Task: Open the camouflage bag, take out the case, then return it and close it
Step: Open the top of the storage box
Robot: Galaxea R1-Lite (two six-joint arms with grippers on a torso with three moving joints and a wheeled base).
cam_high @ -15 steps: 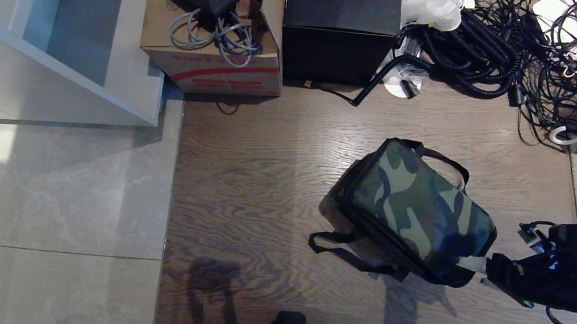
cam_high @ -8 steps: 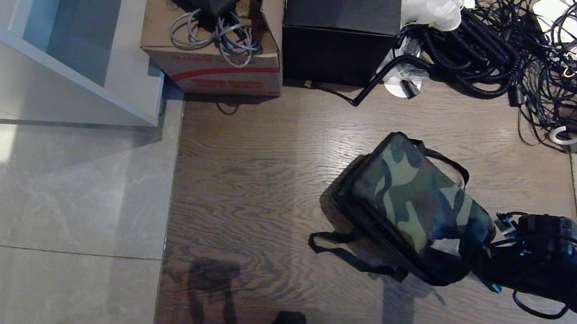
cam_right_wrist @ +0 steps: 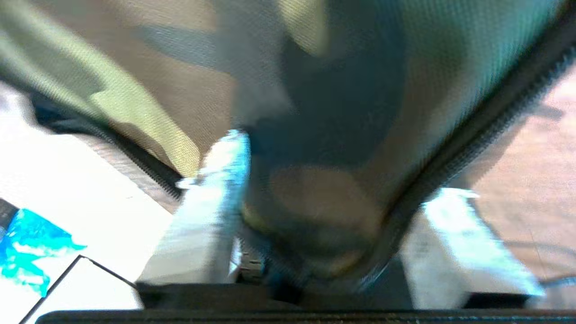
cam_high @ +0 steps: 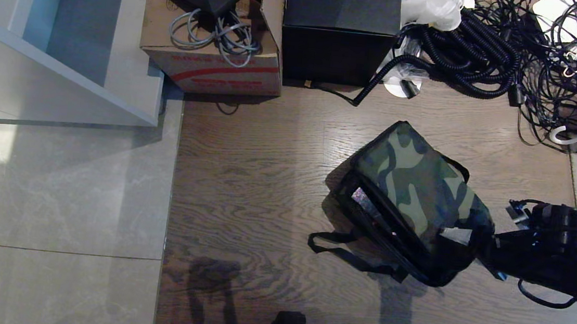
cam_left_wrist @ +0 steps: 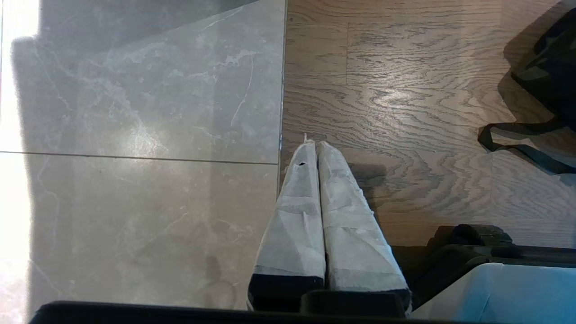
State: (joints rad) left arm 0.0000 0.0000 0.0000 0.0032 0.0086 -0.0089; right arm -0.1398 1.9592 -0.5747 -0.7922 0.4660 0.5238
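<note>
Head view put your camouflage bag [cam_high: 411, 193] on the wooden floor [cam_high: 245, 179] at about four o'clock from frame centre, its lid raised along the seven o'clock edge, with a strip of the interior showing in the gap. Your right gripper [cam_high: 472, 240] sat at the bag's four o'clock corner; in the right wrist view its white-wrapped fingers [cam_right_wrist: 202, 216] straddled the camouflage lid corner, gripping it. Your left gripper [cam_left_wrist: 315, 148] hung over the floor at the tile seam with its fingers pressed together, holding nothing.
</note>
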